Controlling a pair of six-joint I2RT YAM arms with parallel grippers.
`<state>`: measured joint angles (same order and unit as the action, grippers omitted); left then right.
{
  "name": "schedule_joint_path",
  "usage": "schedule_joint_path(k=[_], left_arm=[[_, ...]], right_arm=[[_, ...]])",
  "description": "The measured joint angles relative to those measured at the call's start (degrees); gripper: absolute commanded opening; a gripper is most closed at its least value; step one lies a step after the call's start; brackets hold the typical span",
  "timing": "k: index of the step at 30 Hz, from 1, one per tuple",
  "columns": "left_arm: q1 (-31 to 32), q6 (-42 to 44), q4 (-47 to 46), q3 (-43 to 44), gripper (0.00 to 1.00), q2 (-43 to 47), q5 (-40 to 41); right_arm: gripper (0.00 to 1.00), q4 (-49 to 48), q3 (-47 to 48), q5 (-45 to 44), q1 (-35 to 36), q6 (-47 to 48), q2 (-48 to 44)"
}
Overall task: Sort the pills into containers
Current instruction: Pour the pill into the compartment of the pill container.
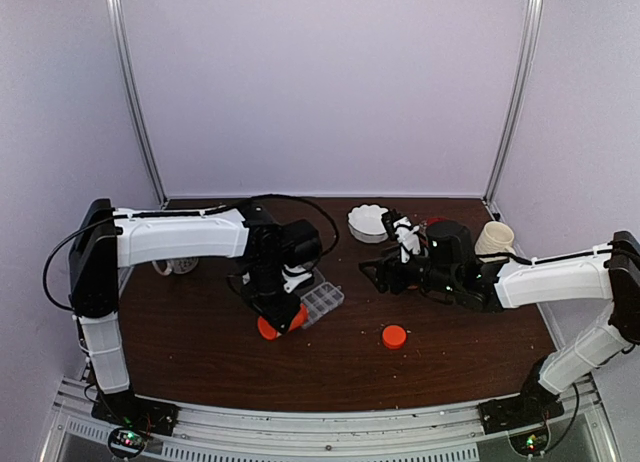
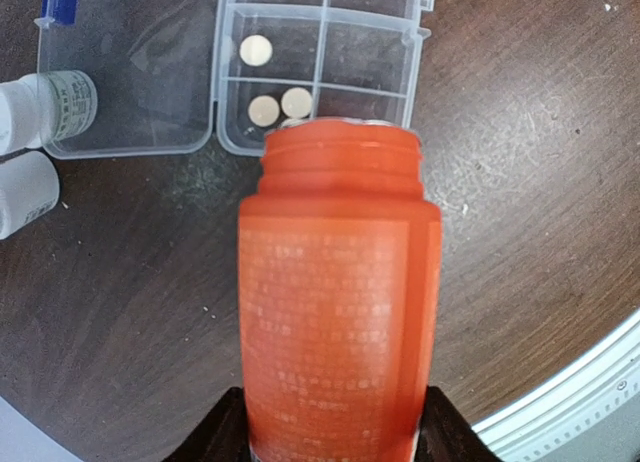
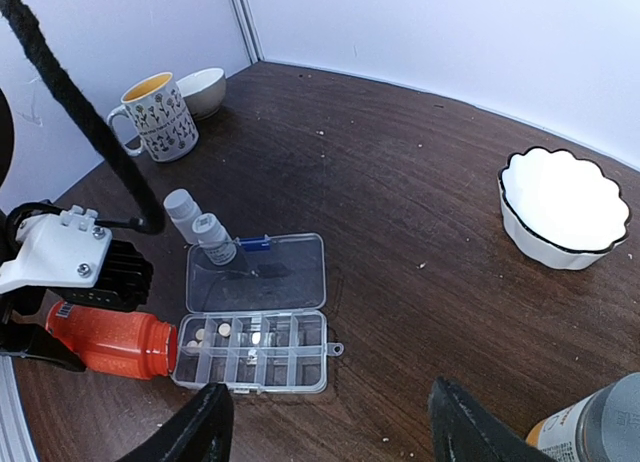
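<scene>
While the left gripper (image 2: 333,422) clamps the base of an orange bottle (image 2: 338,302), one finger on each side of it, the bottle lies tipped over with its open mouth pointing at the pill box (image 2: 365,82). The mouth sits right at the near edge of the box; whether the two touch cannot be told.

The pill box is clear plastic, split into small compartments. It rests on the dark wooden table (image 2: 540,232) near the middle, with its lid (image 2: 125,82) folded open flat beside it. At least four pale round pills (image 2: 263,109) lie inside. At least three sit together in the corner compartment closest to the bottle's mouth, and one lies alone in the compartment next to that.

Two small white bottles (image 2: 45,107) are at the edge of the lid, on the side away from the compartments.

The right gripper (image 3: 330,397) hangs above the table, well apart from the box, with its fingers spread wide and nothing between them. A bottle with a grey cap (image 3: 600,422) shows just beside one of its fingers.

An orange cap (image 1: 394,335) lies alone on the table between the two arms, apart from the orange bottle. A white bowl with a wavy rim (image 3: 563,207) stands toward the back. A flowered mug (image 3: 160,117) stands at the far left, with a small bowl (image 3: 203,87) just behind it.
</scene>
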<state>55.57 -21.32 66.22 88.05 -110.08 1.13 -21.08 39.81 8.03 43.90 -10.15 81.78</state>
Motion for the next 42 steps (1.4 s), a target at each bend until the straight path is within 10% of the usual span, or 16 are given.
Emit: schedule_joint_path(k=[42], left_arm=[[-0.4, 1.9, 6.4, 7.3, 0.00, -4.0, 0.4]], right_arm=[[0.70, 1.6, 0.4, -0.2, 0.0, 1.0, 0.9]])
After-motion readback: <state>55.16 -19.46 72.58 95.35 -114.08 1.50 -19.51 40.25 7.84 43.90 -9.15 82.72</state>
